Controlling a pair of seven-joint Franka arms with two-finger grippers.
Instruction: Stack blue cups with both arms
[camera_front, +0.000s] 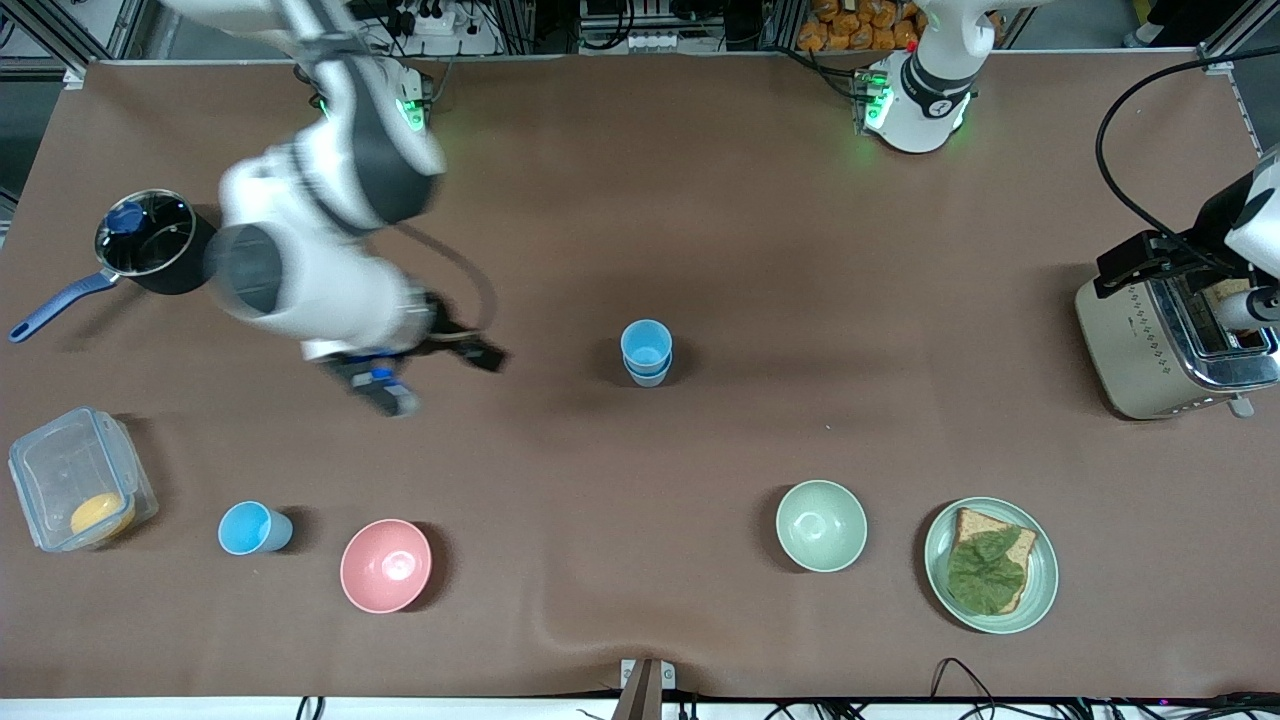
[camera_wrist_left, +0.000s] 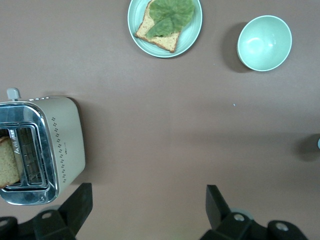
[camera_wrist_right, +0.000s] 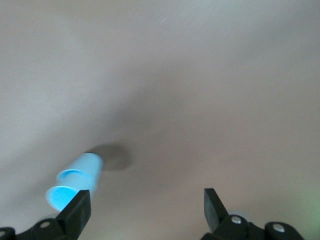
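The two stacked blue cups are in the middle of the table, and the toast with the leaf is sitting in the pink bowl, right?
Not quite. The toast with the leaf lies on the pale green plate, not in the pink bowl, which is empty. The front view shows it. The stacked blue cups do stand mid-table.

1. A brown table (camera_front: 700, 220) carries everything.
2. Two stacked blue cups (camera_front: 646, 352) stand mid-table, beside the right gripper (camera_front: 385, 385) toward the left arm's end.
3. A single blue cup (camera_front: 252, 528), a pink bowl (camera_front: 386, 565) and a clear lidded container (camera_front: 75, 478) sit nearer the front camera than that gripper.
4. A dark saucepan (camera_front: 150, 243) sits farther from the camera than it.
5. A toaster (camera_wrist_left: 45, 150) stands under the left gripper (camera_wrist_left: 150, 215); a pale green bowl (camera_wrist_left: 264, 43) and a plate with bread and lettuce (camera_wrist_left: 165, 27) lie nearer the camera.
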